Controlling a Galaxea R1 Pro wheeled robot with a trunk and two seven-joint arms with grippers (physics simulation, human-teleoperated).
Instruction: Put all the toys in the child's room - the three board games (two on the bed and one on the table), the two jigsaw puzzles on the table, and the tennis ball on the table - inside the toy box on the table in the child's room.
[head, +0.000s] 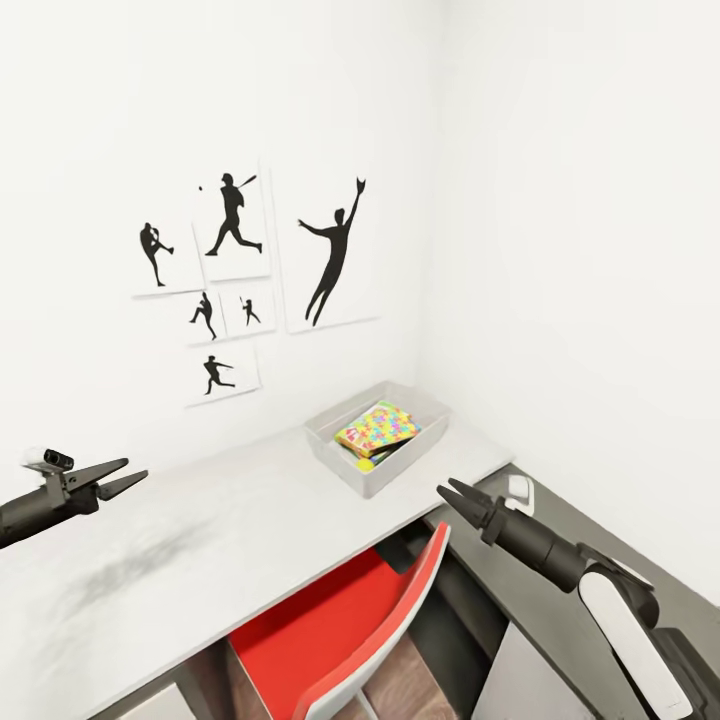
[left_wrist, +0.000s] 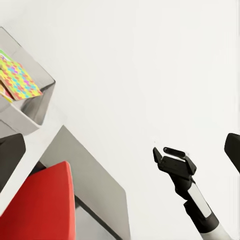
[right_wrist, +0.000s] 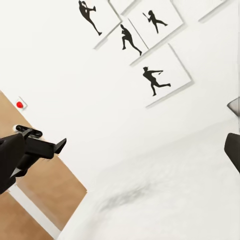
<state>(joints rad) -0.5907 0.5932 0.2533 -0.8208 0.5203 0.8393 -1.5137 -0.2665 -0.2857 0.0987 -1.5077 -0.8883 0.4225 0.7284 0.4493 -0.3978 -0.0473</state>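
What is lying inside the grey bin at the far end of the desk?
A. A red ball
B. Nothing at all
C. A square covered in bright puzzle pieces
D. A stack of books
C: in the head view the toy box holds a jigsaw puzzle, a flat square of yellow, pink, green and blue interlocking pieces.

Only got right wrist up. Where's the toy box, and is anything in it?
Observer: The toy box sits at the far end of the table, by the wall corner, ahead of the right gripper.
Operator: Contents?
Observer: A jigsaw puzzle lies on top inside. There's something yellow under it that I can't identify.
Operator: Right gripper carrying anything?
Observer: No. It's open and empty, hovering near the table edge above the red chair.
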